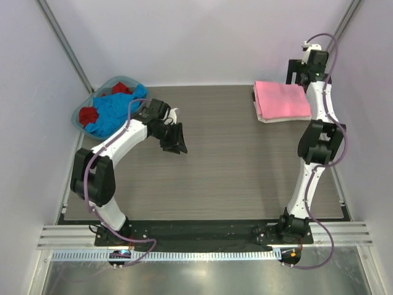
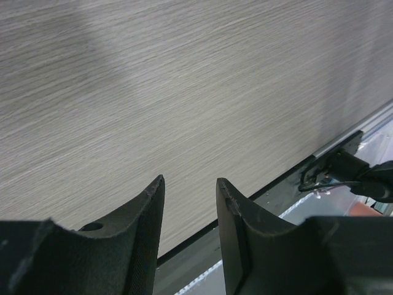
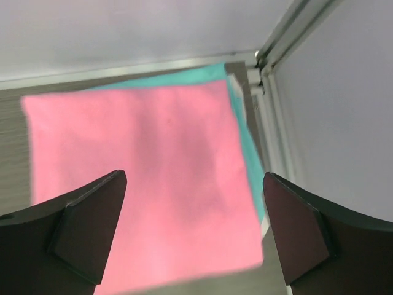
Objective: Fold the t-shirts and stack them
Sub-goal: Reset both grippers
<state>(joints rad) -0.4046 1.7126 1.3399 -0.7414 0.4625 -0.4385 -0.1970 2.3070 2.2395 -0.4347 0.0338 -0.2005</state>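
Note:
A folded bright pink t-shirt [image 1: 282, 101] lies on top of a stack at the table's far right. In the right wrist view the pink shirt [image 3: 147, 184] fills the middle, with a teal shirt [image 3: 245, 144] showing under its right edge. A blue shirt [image 1: 113, 110] and a red shirt [image 1: 89, 115] lie crumpled in the basket. My right gripper [image 1: 297, 72] [image 3: 194, 177] hovers open and empty above the stack's far side. My left gripper [image 1: 177, 142] [image 2: 190, 179] is open and empty over bare table, to the right of the basket.
The blue-rimmed plastic basket [image 1: 83, 106] stands at the far left corner. White walls and metal frame posts [image 3: 288, 24] close in the back and sides. The table's near edge and rail [image 2: 344, 138] show in the left wrist view.

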